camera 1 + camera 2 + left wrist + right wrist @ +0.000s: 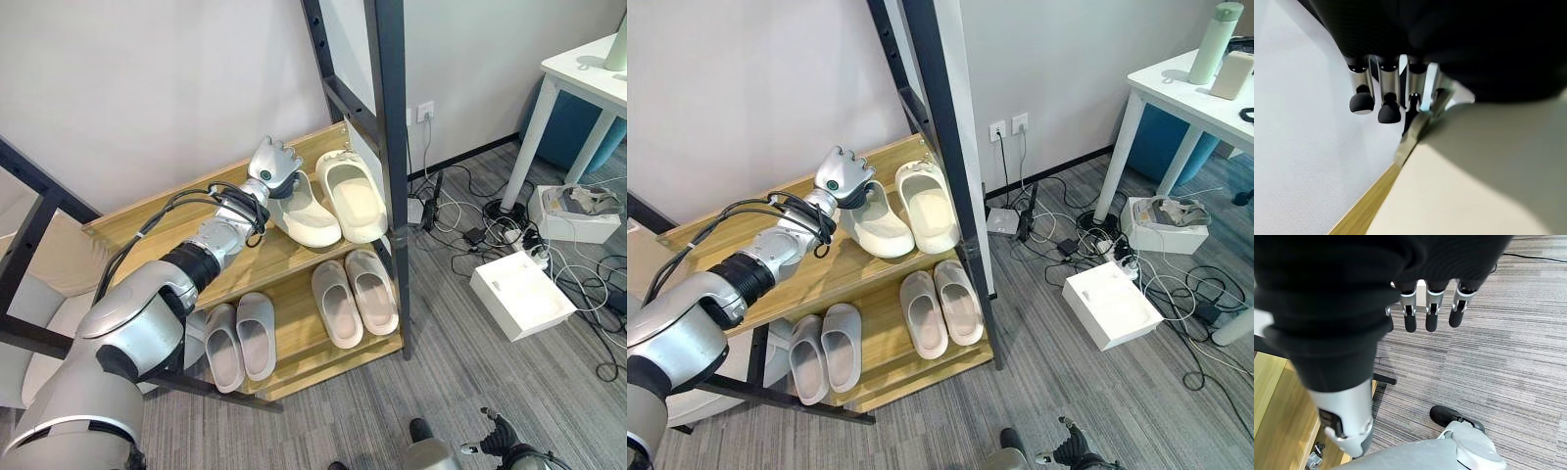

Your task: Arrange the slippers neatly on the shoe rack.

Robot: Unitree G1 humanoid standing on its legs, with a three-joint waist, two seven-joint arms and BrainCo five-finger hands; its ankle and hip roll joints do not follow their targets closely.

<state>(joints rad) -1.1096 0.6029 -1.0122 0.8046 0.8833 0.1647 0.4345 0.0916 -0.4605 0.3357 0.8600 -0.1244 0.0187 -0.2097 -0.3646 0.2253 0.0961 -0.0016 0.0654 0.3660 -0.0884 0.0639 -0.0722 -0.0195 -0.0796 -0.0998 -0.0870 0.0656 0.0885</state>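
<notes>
On top shelf, left hand (273, 164) fingers at cream slipper (306, 217) heel.

A wooden shoe rack (294, 257) with a dark metal frame holds six slippers. On the top shelf sit two cream slippers side by side, the left cream slipper (306, 217) slightly angled, the right cream slipper (353, 196) straight. On the lower shelf lie a grey pair (241, 339) at the left and a beige pair (355, 295) at the right, soles down.
</notes>
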